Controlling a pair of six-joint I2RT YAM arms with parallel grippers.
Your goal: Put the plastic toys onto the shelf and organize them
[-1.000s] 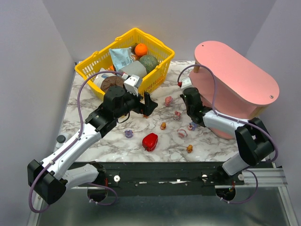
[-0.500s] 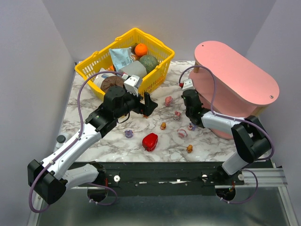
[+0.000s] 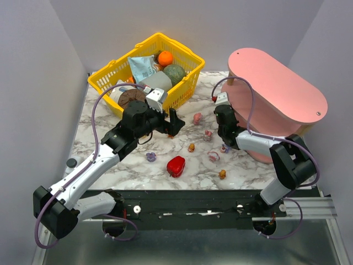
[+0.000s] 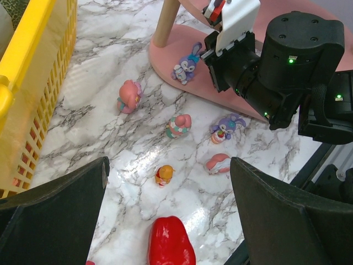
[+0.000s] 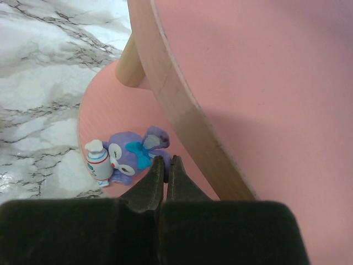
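Note:
The pink shelf [image 3: 276, 88] stands at the right. A purple bunny toy [image 5: 124, 157] lies at the edge of its bottom board [image 5: 105, 105], near a wooden post [image 5: 132, 63]; it also shows in the left wrist view [image 4: 186, 65]. My right gripper [image 5: 166, 161] is shut, its tips pinching the bunny's ear; in the top view [image 3: 219, 105] it is at the shelf's left end. Several small toys lie on the marble: pink [image 3: 197, 117], striped pink [image 3: 208, 134], orange [image 3: 191, 147], purple [image 3: 224, 148], and others. My left gripper [image 3: 175, 121] is open and empty above them.
A yellow basket [image 3: 146, 72] of groceries stands at the back left, close behind my left arm. A glossy red pepper [image 3: 176, 165] lies near the front centre and shows between my left fingers [image 4: 171, 243]. A purple ring toy [image 3: 150, 157] lies left of it.
My right gripper has shifted slightly back and right, toward the shelf's post. The left arm and the toys on the marble have not moved.

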